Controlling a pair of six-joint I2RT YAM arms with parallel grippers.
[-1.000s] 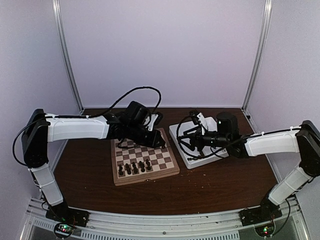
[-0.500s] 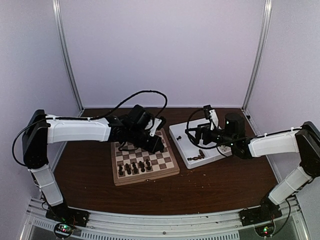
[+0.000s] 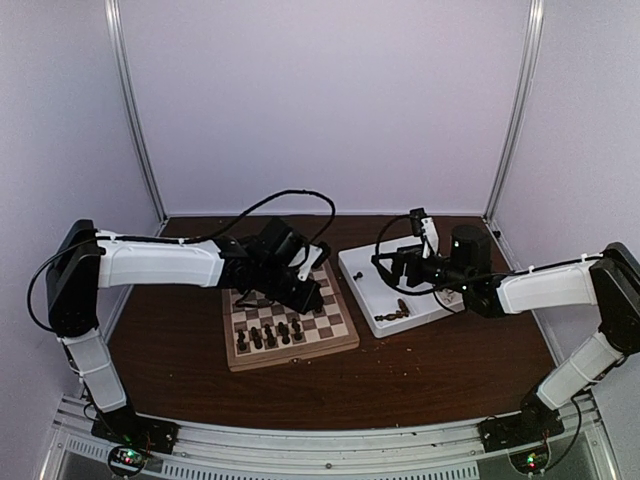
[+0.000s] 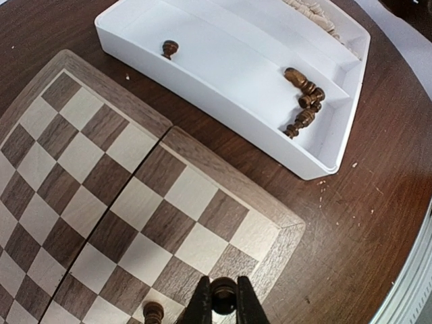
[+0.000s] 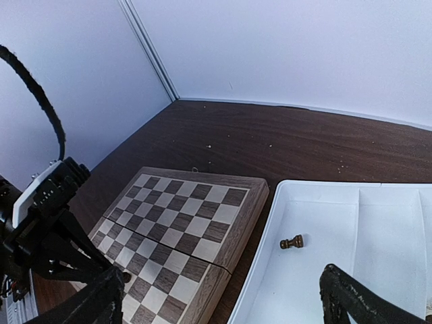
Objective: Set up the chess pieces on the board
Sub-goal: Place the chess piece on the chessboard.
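Note:
The board (image 3: 290, 322) lies left of centre, with several dark chess pieces (image 3: 268, 335) standing in its near rows. My left gripper (image 3: 312, 296) hangs over the board's near right corner, shut on a dark chess piece (image 4: 223, 298) just above a square by the border (image 4: 283, 236). Another dark piece (image 4: 154, 312) stands one square to its left. My right gripper (image 3: 390, 268) is open and empty above the white tray's (image 3: 365, 300) left end. One dark piece (image 5: 291, 241) lies in the tray below it. More dark pieces (image 4: 304, 101) lie in the tray's left compartment.
Pale cream pieces (image 4: 314, 10) lie in the tray's right compartment. The tray sits close against the board's right side on the dark wooden table (image 3: 430, 370). White booth walls and metal posts close in the back and sides. The left arm's cable (image 3: 290, 200) loops above the board.
My left gripper has moved toward the board's near right corner with the piece in it. My right gripper has opened wider and drawn back a little.

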